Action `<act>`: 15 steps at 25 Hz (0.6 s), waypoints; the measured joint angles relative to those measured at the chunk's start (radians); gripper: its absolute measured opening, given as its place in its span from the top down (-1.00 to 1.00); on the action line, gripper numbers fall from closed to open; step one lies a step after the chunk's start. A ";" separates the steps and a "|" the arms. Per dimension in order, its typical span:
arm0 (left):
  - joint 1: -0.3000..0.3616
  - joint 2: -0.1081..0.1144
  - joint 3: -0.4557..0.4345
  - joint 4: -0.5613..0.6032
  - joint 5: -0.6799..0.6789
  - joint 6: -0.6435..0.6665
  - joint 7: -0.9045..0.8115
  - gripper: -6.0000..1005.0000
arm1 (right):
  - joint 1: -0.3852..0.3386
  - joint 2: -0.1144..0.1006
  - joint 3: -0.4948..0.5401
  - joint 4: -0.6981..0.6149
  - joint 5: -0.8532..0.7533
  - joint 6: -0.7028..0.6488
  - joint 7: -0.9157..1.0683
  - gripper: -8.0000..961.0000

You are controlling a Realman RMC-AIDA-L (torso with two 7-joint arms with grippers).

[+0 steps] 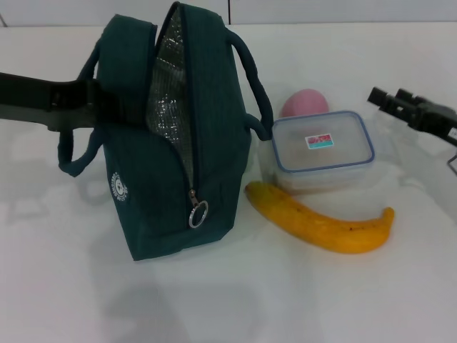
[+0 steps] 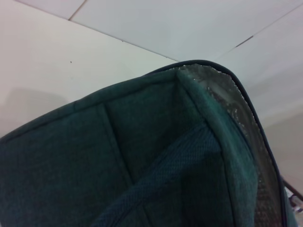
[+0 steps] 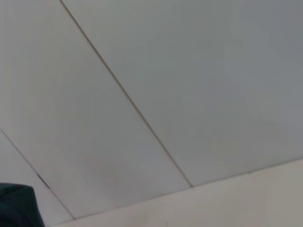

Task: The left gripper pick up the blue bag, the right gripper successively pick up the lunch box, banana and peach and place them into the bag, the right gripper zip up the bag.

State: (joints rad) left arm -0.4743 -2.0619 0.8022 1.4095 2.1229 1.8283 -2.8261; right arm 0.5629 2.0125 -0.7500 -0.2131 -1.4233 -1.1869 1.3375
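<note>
standing unzipped with silver lining, the dark teal bag (image 1: 171, 143) is clenched by the left gripper (image 1: 96, 103); right gripper (image 1: 400, 103) open and empty.

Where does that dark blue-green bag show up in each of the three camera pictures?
Head view: the bag stands left of centre, unzipped, silver lining showing.
Left wrist view: the bag fills the lower part, seen close up.
Right wrist view: only a dark corner at the lower left edge.
Shared landmark: the silver lining, also in the left wrist view.

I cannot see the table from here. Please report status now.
Left gripper at blue bag, bag unzipped. Right gripper beyond lunch box, holding nothing. Banana, peach on table. Nothing blocking.
</note>
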 joint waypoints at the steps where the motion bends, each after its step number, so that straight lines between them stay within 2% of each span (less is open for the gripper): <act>1: -0.004 0.000 0.000 -0.007 0.000 0.000 0.000 0.91 | 0.007 0.000 0.000 0.016 -0.001 0.005 0.001 -0.75; 9: -0.024 0.002 -0.001 -0.041 -0.001 -0.001 0.001 0.91 | 0.010 0.002 -0.012 0.065 -0.009 0.007 0.041 -0.74; 15: -0.024 0.001 -0.002 -0.049 0.002 -0.002 0.007 0.91 | -0.017 0.002 -0.015 0.078 -0.010 0.006 0.055 -0.74</act>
State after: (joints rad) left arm -0.4979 -2.0607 0.8006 1.3609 2.1245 1.8258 -2.8191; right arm 0.5463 2.0147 -0.7648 -0.1352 -1.4328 -1.1808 1.3928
